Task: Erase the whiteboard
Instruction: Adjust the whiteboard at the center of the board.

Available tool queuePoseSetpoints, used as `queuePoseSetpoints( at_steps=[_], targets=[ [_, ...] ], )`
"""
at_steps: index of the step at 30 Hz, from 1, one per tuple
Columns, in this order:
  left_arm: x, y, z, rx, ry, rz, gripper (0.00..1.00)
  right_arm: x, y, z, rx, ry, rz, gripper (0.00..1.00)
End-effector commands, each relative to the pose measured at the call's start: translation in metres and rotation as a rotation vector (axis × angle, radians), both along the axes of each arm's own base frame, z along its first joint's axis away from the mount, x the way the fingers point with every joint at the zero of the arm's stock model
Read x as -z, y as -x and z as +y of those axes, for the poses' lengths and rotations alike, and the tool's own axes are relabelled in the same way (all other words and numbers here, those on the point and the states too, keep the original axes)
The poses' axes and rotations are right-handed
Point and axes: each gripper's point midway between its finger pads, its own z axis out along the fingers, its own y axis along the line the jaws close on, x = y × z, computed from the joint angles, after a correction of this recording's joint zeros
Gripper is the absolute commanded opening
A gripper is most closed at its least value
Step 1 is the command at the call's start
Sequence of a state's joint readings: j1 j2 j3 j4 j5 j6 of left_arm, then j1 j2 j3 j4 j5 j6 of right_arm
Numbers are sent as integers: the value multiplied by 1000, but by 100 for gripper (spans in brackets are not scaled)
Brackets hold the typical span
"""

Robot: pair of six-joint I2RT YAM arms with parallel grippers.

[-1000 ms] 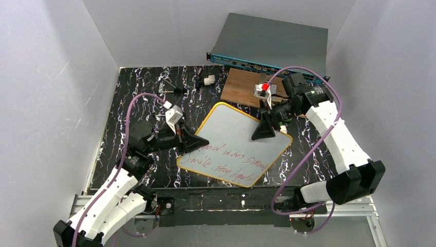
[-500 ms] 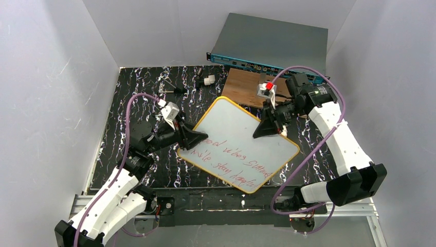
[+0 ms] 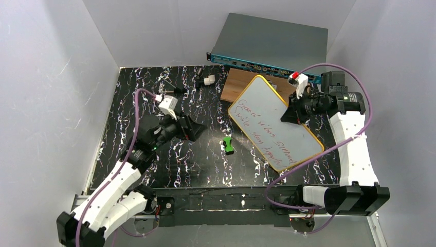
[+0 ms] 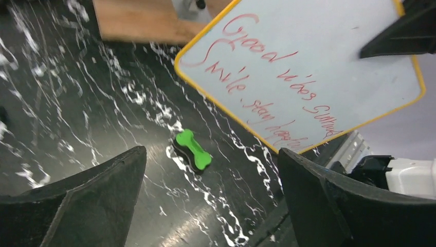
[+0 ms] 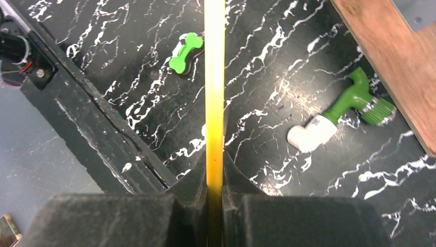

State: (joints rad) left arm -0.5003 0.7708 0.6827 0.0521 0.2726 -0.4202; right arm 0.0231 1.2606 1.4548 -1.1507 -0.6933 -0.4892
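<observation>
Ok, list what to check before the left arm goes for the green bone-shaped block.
1. Left gripper open: ok.
2. Green block lying free on the table, nothing over it: ok.
3. Right gripper shut on the whiteboard edge: ok.
4. Whiteboard clear of the block: ok, it is off to the right.
5. Whiteboard wiped: not ok, red writing on it.
6. Whiteboard's low edge resting on the table: cannot tell.

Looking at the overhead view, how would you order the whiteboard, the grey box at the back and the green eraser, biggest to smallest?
1. Grey box and whiteboard: they look alike, and the whiteboard is held up nearer the camera, so I won't rank them.
2. Green eraser: far smaller.
</observation>
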Motion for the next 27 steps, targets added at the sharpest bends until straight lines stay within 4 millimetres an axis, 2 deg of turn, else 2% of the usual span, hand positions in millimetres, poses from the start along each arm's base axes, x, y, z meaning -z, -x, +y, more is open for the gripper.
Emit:
queuePoseSetpoints(
  at_steps=[1, 4, 6, 10, 13, 16, 18, 22, 27],
  targets=[
    [43, -2, -16, -23, 44, 282, 98, -17, 7, -1, 42, -26, -59, 1],
    [71, 0, -32, -50, -19, 389, 98, -10, 3, -2, 64, -24, -38, 1],
    [81, -1, -46, -81, -90, 412, 98, -5, -1, -5, 89, -16, -35, 1],
    [104, -7, -59, -213, -290, 491, 97, 2, -7, -5, 111, -19, -20, 1],
    [126, -5, -70, -265, -423, 549, 87, 5, -8, -3, 107, -30, -10, 1],
    [136, -15, -82, -310, -468, 558, 80, 5, -9, -3, 106, -32, -9, 1],
    [144, -23, -89, -340, -499, 563, 71, 4, -9, -2, 103, -38, -8, 1],
    [162, -34, -101, -383, -589, 574, 64, 5, -8, -2, 100, -41, -8, 1],
    [182, -36, -108, -413, -646, 609, 56, 5, -7, -1, 97, -46, -9, 1]
  ],
)
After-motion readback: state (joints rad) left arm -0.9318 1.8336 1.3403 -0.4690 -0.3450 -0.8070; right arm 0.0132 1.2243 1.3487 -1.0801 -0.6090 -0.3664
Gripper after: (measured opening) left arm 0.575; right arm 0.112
